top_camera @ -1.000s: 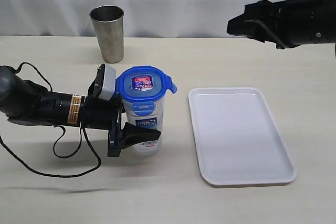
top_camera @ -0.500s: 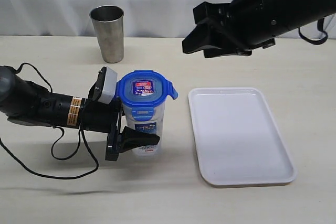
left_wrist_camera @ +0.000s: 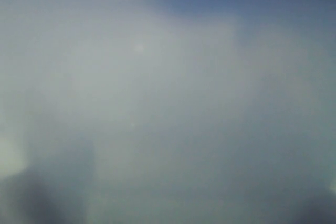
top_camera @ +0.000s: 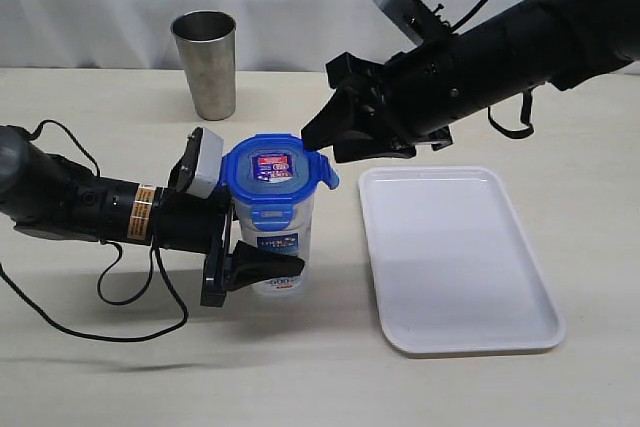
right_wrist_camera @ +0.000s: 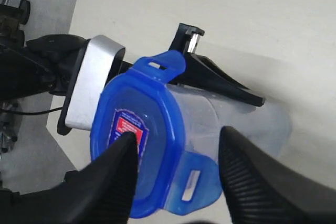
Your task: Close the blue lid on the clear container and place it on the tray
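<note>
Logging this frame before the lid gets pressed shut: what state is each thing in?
blue lid: resting on the clear container, side flaps flared out.
clear container: upright.
left gripper: shut on the clear container.
right gripper: open, just above the blue lid.
tray: flat, nothing on it.
steel cup: upright, mouth up.

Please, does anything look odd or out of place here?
The blue lid sits on the clear container, but its flap on the side toward the tray sticks outward, not snapped down against the wall.
</note>
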Controlling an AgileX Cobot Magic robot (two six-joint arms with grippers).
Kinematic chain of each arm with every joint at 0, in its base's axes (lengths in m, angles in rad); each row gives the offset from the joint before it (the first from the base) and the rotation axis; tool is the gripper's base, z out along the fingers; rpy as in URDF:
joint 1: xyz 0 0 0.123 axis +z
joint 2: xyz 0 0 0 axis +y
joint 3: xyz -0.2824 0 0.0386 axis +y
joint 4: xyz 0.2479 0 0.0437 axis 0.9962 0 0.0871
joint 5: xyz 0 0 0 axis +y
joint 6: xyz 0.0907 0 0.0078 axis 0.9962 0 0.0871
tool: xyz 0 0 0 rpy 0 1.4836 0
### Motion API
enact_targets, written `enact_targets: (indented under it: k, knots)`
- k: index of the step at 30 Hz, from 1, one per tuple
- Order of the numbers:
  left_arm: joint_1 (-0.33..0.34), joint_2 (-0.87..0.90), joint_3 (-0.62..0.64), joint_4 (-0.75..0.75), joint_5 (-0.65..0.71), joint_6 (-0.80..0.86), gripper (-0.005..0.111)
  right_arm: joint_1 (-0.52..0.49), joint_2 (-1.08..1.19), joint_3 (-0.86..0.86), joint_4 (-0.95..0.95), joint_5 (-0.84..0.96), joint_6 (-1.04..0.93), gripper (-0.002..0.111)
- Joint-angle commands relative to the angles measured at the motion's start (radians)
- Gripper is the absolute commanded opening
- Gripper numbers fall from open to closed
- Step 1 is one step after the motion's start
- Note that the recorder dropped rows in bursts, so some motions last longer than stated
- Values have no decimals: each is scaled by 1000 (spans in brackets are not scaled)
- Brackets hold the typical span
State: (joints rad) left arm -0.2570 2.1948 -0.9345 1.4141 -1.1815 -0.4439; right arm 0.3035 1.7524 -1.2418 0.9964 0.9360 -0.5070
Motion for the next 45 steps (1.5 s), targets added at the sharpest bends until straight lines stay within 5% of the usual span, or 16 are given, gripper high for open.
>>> enact_targets:
  k: [1, 45]
  knots:
    - [2, -11, 2, -28, -40, -2, 0, 2, 15, 16, 11, 5, -54, 46]
    - [0, -11, 2, -28, -40, -2, 0, 71, -59, 81, -18, -52, -11, 42]
